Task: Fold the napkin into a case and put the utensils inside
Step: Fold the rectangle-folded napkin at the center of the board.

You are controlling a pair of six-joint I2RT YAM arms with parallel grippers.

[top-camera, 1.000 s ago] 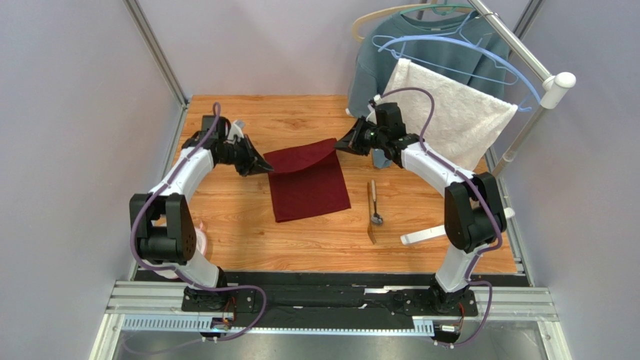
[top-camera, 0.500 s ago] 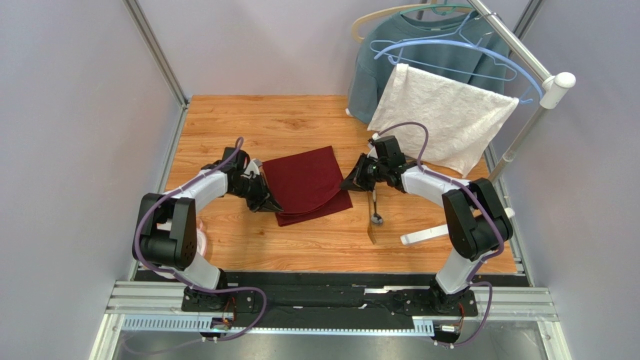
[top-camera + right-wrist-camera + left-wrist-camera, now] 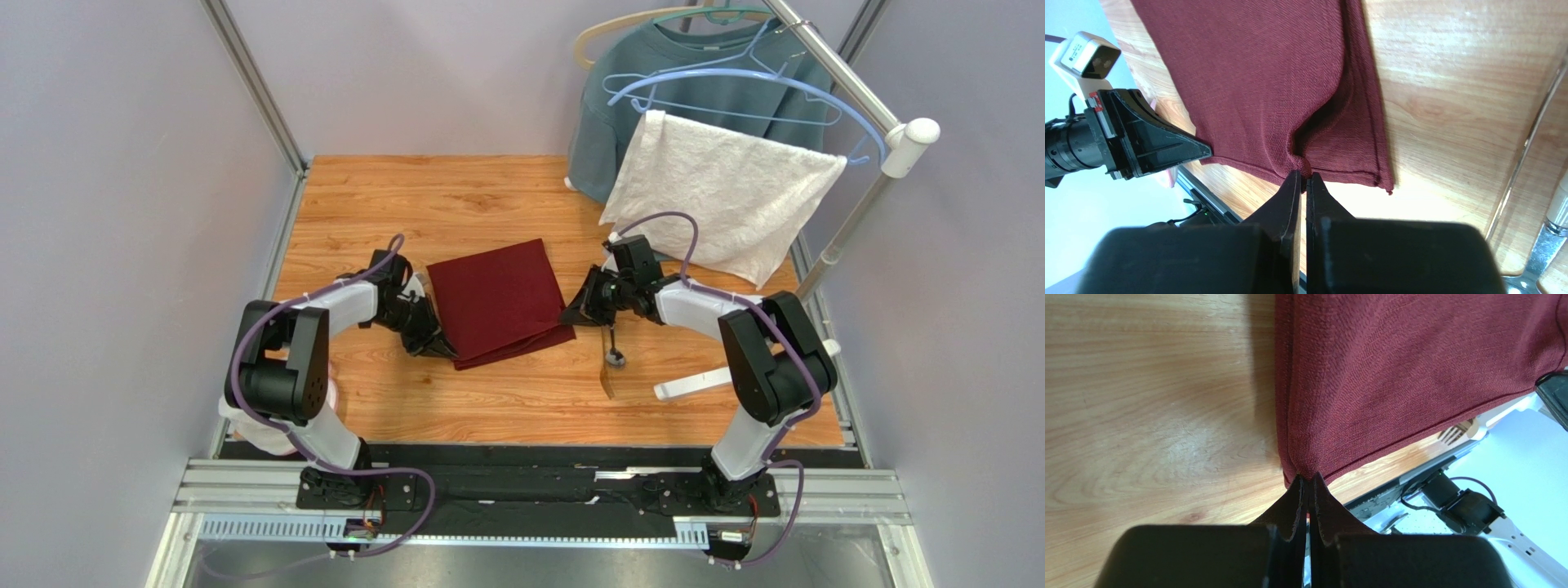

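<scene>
Top external: the napkin (image 3: 497, 298) lies doubled on the bench (image 3: 368, 202), between your two arms. Your left fingers (image 3: 442, 346) sit at its near-left corner and your right fingers (image 3: 570, 314) at its right edge. The spoon (image 3: 615, 357) and fork (image 3: 607, 382) lie close together just right of the napkin, apart from it.

Left wrist: fingers pressed together, pinching the napkin corner. Fork tines show past the cloth's far edge.

Right wrist: fingers pressed together on a puckered bit of the upper layer's edge. The lower layer lies flat on the bench beneath.
</scene>
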